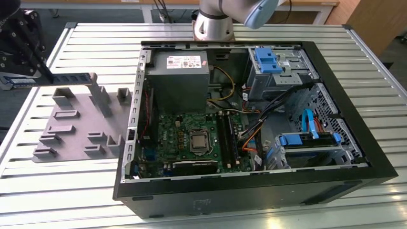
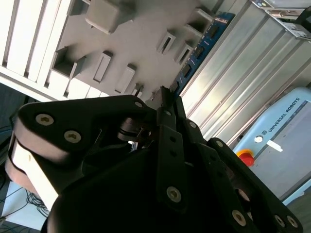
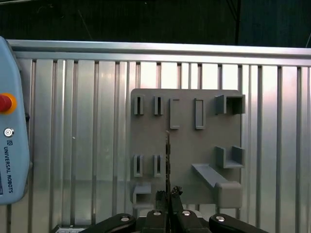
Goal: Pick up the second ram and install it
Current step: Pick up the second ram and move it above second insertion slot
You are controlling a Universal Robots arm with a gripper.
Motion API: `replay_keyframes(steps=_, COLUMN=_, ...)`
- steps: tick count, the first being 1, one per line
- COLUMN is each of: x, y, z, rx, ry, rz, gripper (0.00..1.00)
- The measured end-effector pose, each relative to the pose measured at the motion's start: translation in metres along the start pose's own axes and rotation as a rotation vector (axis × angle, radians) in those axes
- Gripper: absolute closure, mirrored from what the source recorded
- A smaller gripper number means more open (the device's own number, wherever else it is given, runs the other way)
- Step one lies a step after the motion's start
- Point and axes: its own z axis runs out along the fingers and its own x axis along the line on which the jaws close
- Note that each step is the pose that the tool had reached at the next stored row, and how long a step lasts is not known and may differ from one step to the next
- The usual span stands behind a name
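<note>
Pincer [image 3: 167, 196] clamped shut on the middle of the second ram [image 3: 167, 155], the stick jutting out past the fingertips, edge-on. Grey slotted holder [image 3: 187, 145] lay below the pincer on ribbed worktop [image 3: 73, 145]. Open computer case [image 1: 254, 119] well apart.

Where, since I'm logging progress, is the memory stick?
At the exterior view's left, the memory stick is held by the gripper over the grey tray, outside the case.

second ram [image 1: 66, 78] above holder tray [image 1: 79, 126], computer case [image 1: 254, 191] at exterior view's right
</note>
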Motion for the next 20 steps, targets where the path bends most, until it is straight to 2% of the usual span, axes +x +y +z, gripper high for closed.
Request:
replay_keyframes(steps=3, x=-0.0001, y=-0.001, z=-0.0035, rx=0.0, ry=0.0, rz=0.0, gripper=0.86)
replay_keyframes(steps=6, x=-0.0001, y=-0.0049, z=-0.0038, rx=0.0, ry=-0.0001, rz=0.0, gripper=0.86)
replay_keyframes(steps=20, x=0.0, y=-0.0478, z=-0.0037, rx=-0.001, ry=0.0, rz=0.0, gripper=0.86)
